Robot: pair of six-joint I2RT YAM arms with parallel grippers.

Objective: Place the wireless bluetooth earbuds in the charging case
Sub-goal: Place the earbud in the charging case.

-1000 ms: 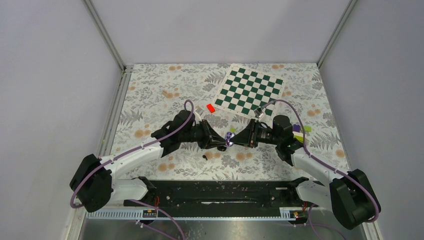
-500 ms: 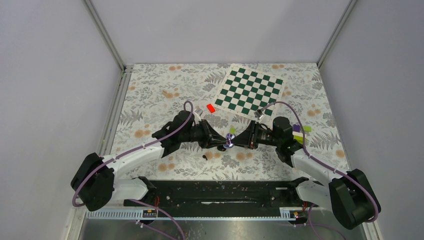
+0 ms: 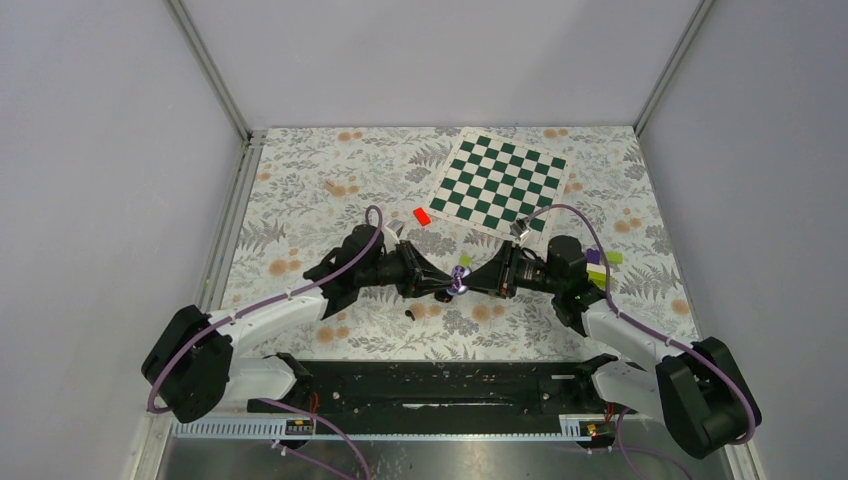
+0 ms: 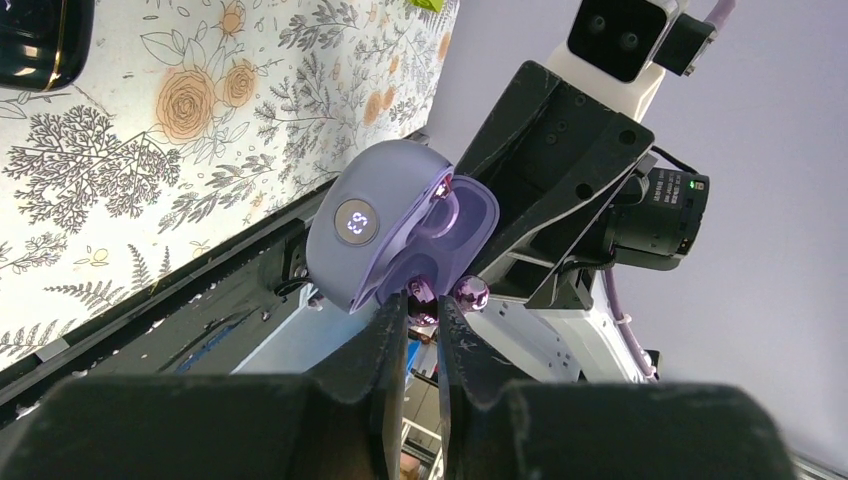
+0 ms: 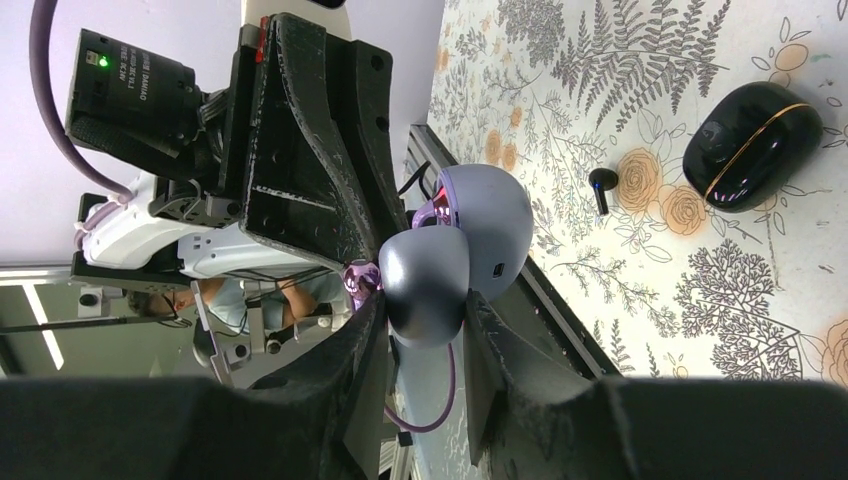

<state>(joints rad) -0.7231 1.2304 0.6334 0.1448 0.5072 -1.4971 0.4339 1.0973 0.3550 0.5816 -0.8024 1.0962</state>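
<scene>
— Left gripper (image 4: 422, 308): what is it doing?
— Its jaws are almost together, pinching a tiny glossy lilac earbud (image 4: 470, 292). The shiny round head sticks out just past one fingertip.
— And right in front of those tips?
— The charging case (image 4: 370, 240), touching or nearly touching the earbud at its open mouth. Both are held up off the table (image 3: 300, 180), between the two arms.
— What does the case look like?
— It is a smooth matte lavender pebble, hinged open. The outer shell has a small round lit display, and the hollow inside is a clearer, glossier purple.
— Who holds it?
— The right gripper (image 5: 425, 300). Its two fingers are clamped on one rounded half, and the other half swings up beyond them with a small slot on its side. The two grippers meet tip to tip.
— Anything below them?
— On the flowered cloth, past the right gripper's tips in its wrist view, lies a closed glossy black case (image 5: 750, 145) with a thin gold seam. Just beside it is a small black stemmed earbud (image 5: 603, 185), apart from it.
— Farther out?
— A red block (image 3: 421, 216) lies beyond the left gripper, and a green-and-white checkered mat (image 3: 500, 180) beyond both
</scene>
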